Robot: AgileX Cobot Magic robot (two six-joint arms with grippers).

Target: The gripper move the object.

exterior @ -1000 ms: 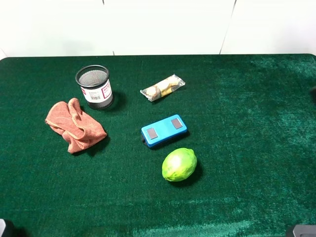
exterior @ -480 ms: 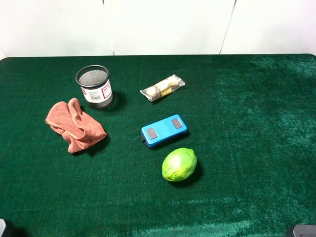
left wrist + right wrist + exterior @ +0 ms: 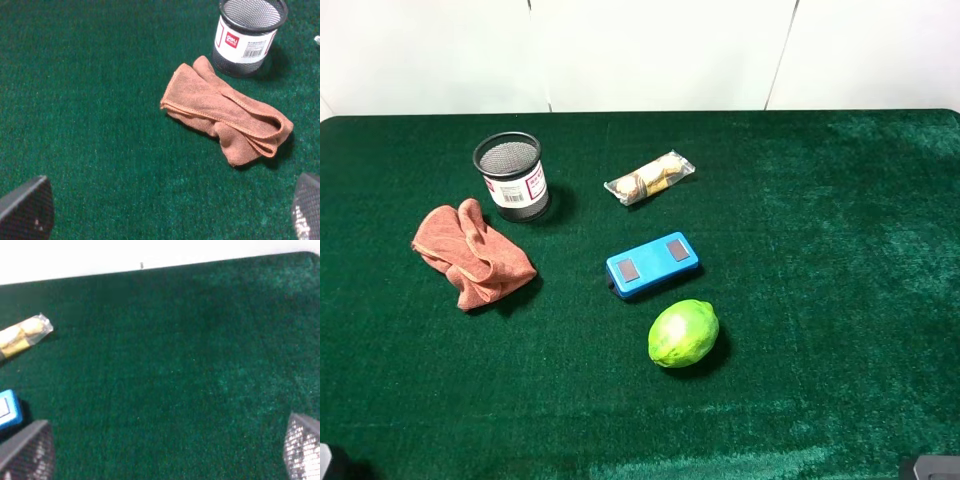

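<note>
On the green cloth table lie a green lime (image 3: 683,333), a blue box (image 3: 652,264), a wrapped snack (image 3: 649,178), an orange cloth (image 3: 472,254) and a black mesh pen cup (image 3: 511,176). My left gripper (image 3: 165,212) is open and empty, well above the table's near left. The crumpled orange cloth (image 3: 227,117) and the mesh cup (image 3: 247,35) lie well ahead of it. My right gripper (image 3: 165,450) is open and empty at the near right. The snack (image 3: 22,335) and a corner of the blue box (image 3: 7,410) show at the edge of its view.
The table's far edge meets a white wall (image 3: 650,50). Bare green cloth (image 3: 840,250) covers the right half of the table. Only small dark parts of the arms show at the bottom corners of the high view.
No object on the table has moved. A dark shape at the right edge of the high view one second ago is gone.
</note>
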